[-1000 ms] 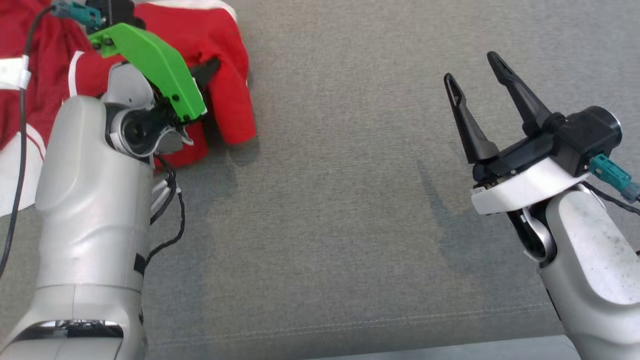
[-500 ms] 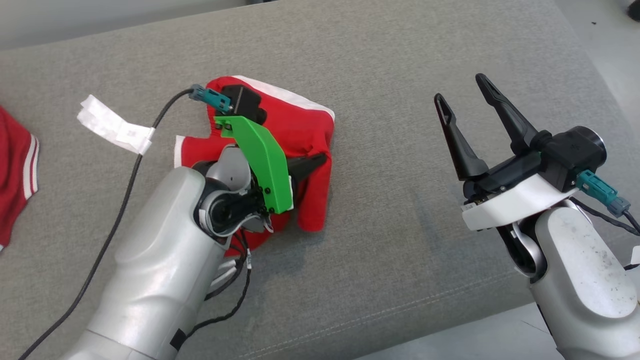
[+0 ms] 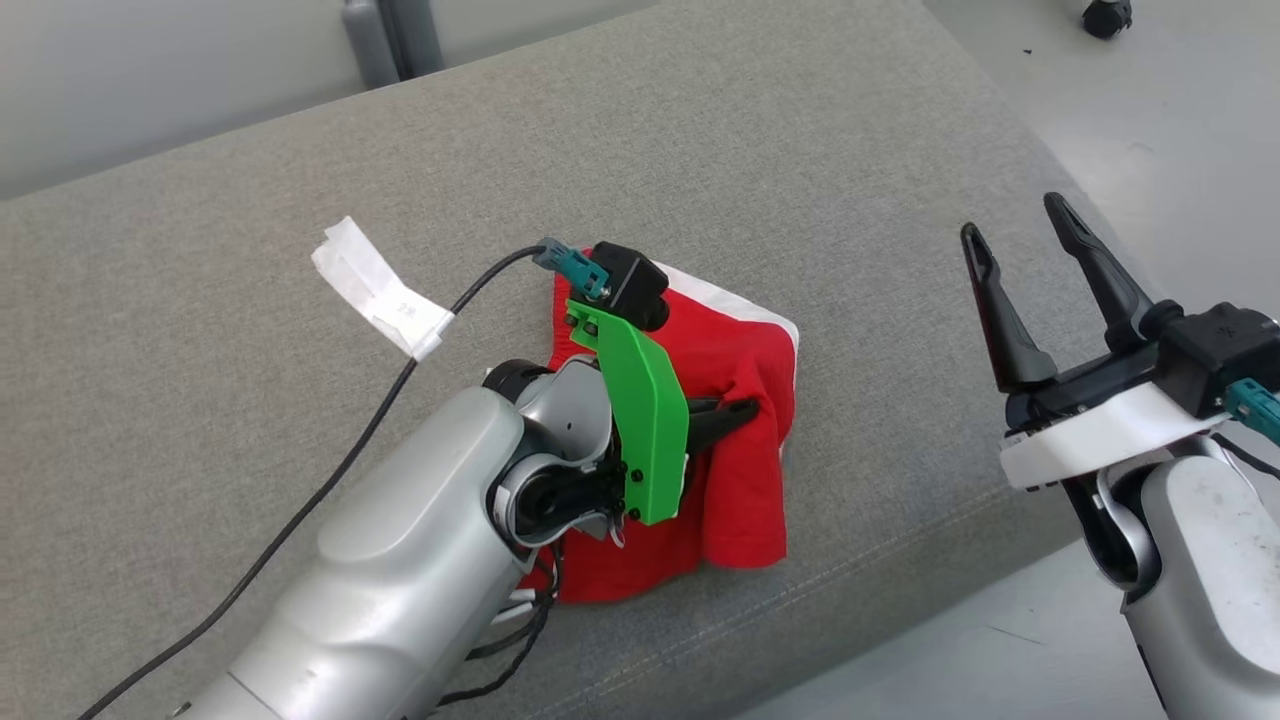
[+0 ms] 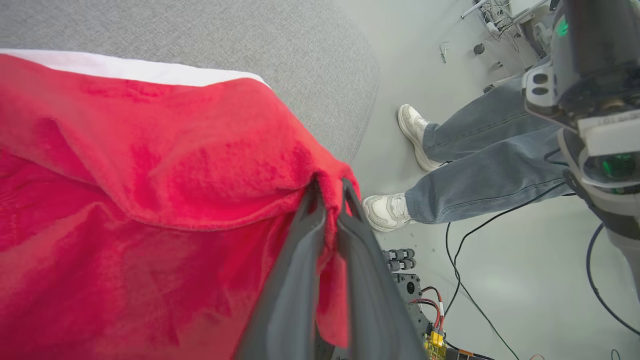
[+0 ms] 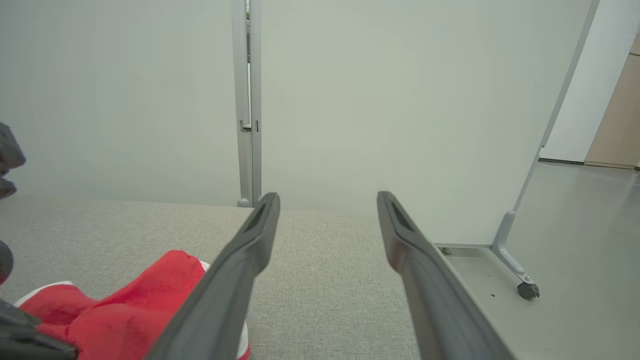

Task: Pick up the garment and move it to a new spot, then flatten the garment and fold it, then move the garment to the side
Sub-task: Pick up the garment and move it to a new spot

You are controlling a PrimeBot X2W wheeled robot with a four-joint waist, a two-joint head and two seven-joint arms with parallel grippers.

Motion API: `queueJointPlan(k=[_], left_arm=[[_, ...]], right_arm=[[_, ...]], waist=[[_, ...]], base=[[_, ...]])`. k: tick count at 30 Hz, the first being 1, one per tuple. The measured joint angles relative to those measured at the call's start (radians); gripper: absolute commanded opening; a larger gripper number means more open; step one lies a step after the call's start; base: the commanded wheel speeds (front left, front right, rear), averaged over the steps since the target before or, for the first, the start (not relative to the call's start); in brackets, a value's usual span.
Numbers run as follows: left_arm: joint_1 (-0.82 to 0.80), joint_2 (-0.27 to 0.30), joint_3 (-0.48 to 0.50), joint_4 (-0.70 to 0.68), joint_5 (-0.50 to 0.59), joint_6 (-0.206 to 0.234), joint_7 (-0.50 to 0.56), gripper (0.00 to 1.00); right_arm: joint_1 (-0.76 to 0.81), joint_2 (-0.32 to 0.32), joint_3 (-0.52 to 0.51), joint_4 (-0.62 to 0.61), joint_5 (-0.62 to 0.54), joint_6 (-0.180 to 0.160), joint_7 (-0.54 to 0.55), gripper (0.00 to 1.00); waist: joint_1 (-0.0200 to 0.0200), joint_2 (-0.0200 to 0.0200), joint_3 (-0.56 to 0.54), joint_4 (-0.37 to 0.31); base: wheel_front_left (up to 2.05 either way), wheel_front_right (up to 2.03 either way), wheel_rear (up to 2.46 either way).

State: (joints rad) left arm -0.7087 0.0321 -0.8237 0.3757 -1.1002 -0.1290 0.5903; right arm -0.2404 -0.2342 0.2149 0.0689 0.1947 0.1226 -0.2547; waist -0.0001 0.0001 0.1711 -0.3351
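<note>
- The left tool [image 3: 745,408] is clenched on a fold of the red garment [image 3: 740,500]. In the left wrist view its two dark fingers stand pressed together, with a ridge of fabric pinched between their tips.
- The garment lies bunched in a heap on the grey fabric-covered tabletop [image 3: 700,150], close to its front edge and toward its right end. A white band [image 3: 745,305] runs along the heap's far side.
- From the pinched fold one flap of cloth hangs down toward the front edge; the rest spreads under and behind the left wrist.
- A green bracket [image 3: 645,420] sits on the left wrist above the garment. A black cable [image 3: 330,480] runs back from it across the tabletop, and a white paper tag [image 3: 378,290] is wrapped around the cable.
- The right tool [image 3: 1018,222] is released, its fingers spread wide with nothing between them. It stands well apart from the garment, up above the tabletop near its right end.
- In the right wrist view the red heap shows at the lower left, beside that tool's left finger, not touching it.
- Beyond the tabletop's rounded corner a person [image 4: 490,165] stands on the floor — jeans and pale shoes [image 4: 387,210] show in the left wrist view.
- A pale partition [image 5: 400,100] on a caster [image 5: 527,290] stands behind the tabletop.
</note>
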Motion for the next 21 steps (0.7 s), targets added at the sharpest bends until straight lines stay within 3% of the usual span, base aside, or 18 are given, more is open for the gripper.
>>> queueJointPlan(k=[3, 9, 15, 21], left_arm=[[0.002, 0.0, -0.012, 0.008, 0.062, 0.0, 0.0, 0.0], [0.058, 0.023, -0.003, 0.04, 0.072, 0.003, 0.017, 0.0], [0.11, 0.126, 0.072, 0.086, 0.056, 0.041, 0.029, 0.0], [0.107, 0.196, 0.127, 0.121, 0.037, 0.051, 0.044, 0.0]], right_arm=[[0.022, -0.005, -0.019, 0.001, 0.0, -0.001, 0.0, 1.0], [0.04, -0.011, -0.029, 0.0, 0.0, -0.001, 0.0, 1.0], [0.054, -0.018, -0.038, -0.005, 0.0, 0.0, 0.0, 1.0], [0.063, -0.015, -0.024, -0.01, 0.0, 0.0, 0.0, 1.0]], waist=[[0.0, 0.0, -0.008, 0.017], [0.0, 0.0, -0.018, 0.076], [0.0, -0.0001, -0.028, 0.157], [0.0, -0.0001, -0.037, 0.244]], base=[[0.0, 0.0, 0.0], [0.0, 0.0, 0.0], [0.0, 0.0, 0.0], [0.0, 0.0, 0.0]])
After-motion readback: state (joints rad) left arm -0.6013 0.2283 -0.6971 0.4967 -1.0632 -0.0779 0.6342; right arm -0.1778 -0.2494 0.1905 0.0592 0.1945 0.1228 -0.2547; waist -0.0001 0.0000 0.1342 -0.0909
